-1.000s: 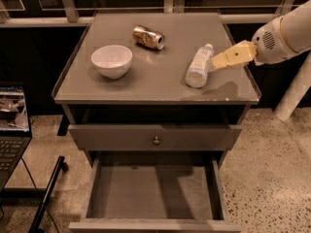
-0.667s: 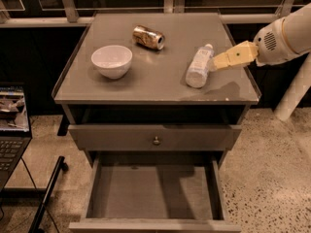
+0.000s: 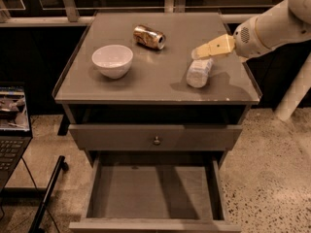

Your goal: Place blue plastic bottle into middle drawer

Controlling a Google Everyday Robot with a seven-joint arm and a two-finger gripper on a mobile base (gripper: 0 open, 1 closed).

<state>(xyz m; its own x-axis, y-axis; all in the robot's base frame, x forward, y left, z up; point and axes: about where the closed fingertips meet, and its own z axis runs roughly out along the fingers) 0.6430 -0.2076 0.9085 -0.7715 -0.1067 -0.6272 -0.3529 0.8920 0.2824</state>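
Note:
The blue plastic bottle (image 3: 199, 73) lies on its side on the right part of the cabinet top, pale and translucent. Its far end is hidden under my gripper (image 3: 199, 53). The gripper reaches in from the right on a white arm, and its yellow tip sits right at the bottle's far end. I cannot tell if it touches the bottle. The middle drawer (image 3: 154, 194) is pulled out below, a wide grey tray with nothing in it.
A white bowl (image 3: 112, 59) stands on the left of the cabinet top (image 3: 155, 89). A gold-brown can (image 3: 149, 37) lies at the back middle. A closed drawer front with a round knob (image 3: 156, 140) sits above the open drawer. A laptop (image 3: 12, 125) is on a stand at left.
The gripper has moved left, from beside the bottle's right side to over its far end. The bottle, bowl and can have stayed put.

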